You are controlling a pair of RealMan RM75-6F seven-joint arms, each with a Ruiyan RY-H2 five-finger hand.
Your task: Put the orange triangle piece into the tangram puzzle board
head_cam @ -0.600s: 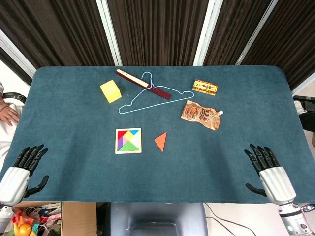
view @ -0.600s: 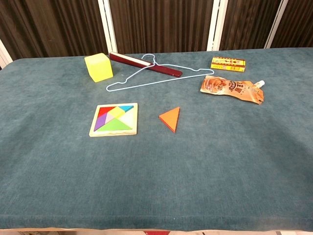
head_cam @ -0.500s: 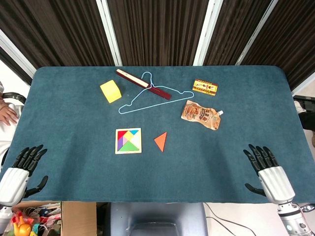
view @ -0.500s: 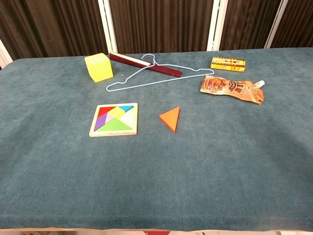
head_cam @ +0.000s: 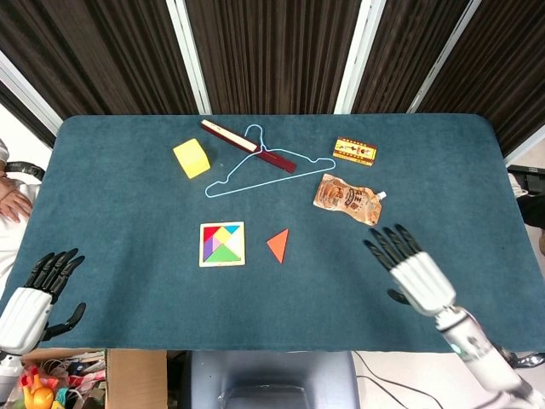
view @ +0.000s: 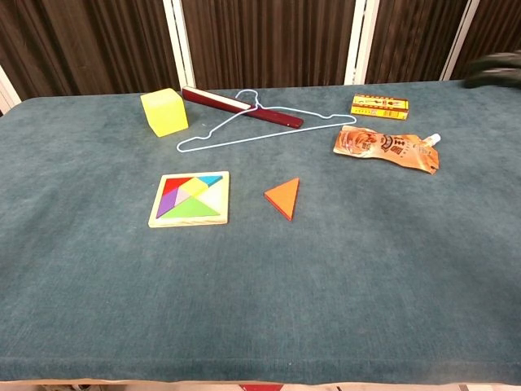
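The orange triangle piece [head_cam: 278, 245] [view: 284, 198] lies flat on the teal table, just right of the square tangram puzzle board [head_cam: 222, 244] [view: 191, 199], whose coloured pieces leave a pale gap at its right side. My right hand [head_cam: 412, 272] hovers with fingers spread and nothing in it, well to the right of the triangle; its dark fingertips [view: 494, 68] show blurred at the chest view's top right edge. At the table's near left corner sits my left hand [head_cam: 32, 298], fingers apart and empty, far from both objects.
At the back lie a yellow cube [head_cam: 192, 158], a dark red bar [head_cam: 247, 146] under a light blue wire hanger [head_cam: 264, 164], a small orange box [head_cam: 355, 151] and an orange spout pouch [head_cam: 347, 198]. A person's hand [head_cam: 10, 198] shows at the left edge.
My right hand has left the table's near right corner and moved left and forward toward the middle. The left hand, triangle and board have stayed put.
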